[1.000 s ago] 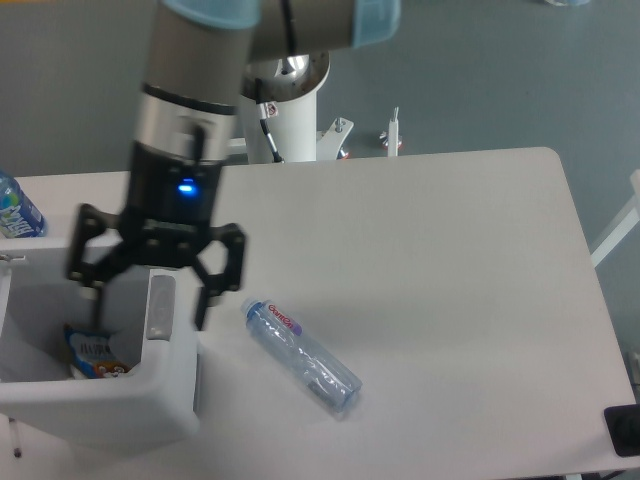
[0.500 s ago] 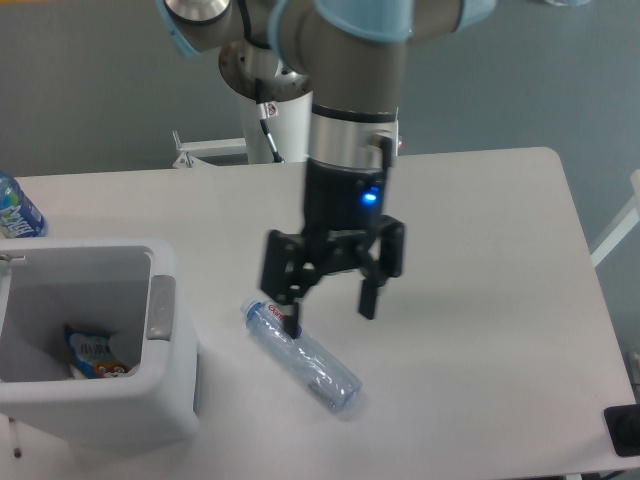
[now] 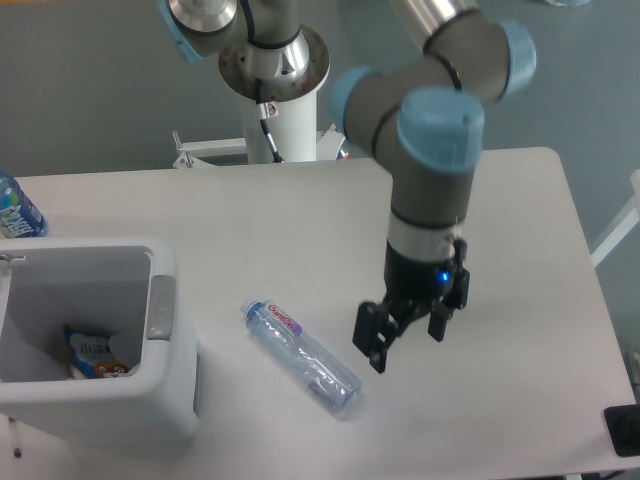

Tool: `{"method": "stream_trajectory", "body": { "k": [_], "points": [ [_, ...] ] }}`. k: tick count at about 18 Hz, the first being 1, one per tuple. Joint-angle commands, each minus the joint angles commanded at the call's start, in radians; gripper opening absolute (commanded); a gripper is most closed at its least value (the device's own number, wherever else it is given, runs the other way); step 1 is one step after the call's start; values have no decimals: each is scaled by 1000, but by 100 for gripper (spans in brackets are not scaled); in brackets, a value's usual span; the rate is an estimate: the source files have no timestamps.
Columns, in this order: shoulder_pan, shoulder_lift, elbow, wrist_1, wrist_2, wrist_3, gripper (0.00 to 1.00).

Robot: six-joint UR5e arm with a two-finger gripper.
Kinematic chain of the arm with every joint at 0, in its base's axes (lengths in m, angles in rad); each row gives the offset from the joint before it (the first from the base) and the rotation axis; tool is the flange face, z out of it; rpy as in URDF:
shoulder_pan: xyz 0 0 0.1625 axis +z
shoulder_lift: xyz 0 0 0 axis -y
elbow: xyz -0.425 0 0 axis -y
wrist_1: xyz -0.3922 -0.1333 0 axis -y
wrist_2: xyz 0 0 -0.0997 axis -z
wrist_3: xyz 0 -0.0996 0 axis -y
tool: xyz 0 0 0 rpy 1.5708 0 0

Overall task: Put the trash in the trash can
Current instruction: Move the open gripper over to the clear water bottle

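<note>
Your claw (image 3: 403,340) is hanging empty with its black fingers spread wide, just right of the clear plastic bottle (image 3: 301,355), which is lying slantwise on the smooth white surface (image 3: 500,230). Half a second ago it was hovering over the bottle's capped end; now it is sitting past the other end. You are seeing the boxy white bin (image 3: 95,345) well to the left, holding a snack packet (image 3: 95,353). A blue-labelled bottle (image 3: 15,208) is peeking in behind it.
</note>
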Motion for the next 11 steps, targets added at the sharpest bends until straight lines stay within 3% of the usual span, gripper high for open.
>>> {"method": "stream_trajectory", "body": {
  "k": [7,11],
  "points": [
    [-44,-100,-12,-2,18,0,100],
    [-100,-123,-32,3,78,2,100]
  ]
}}
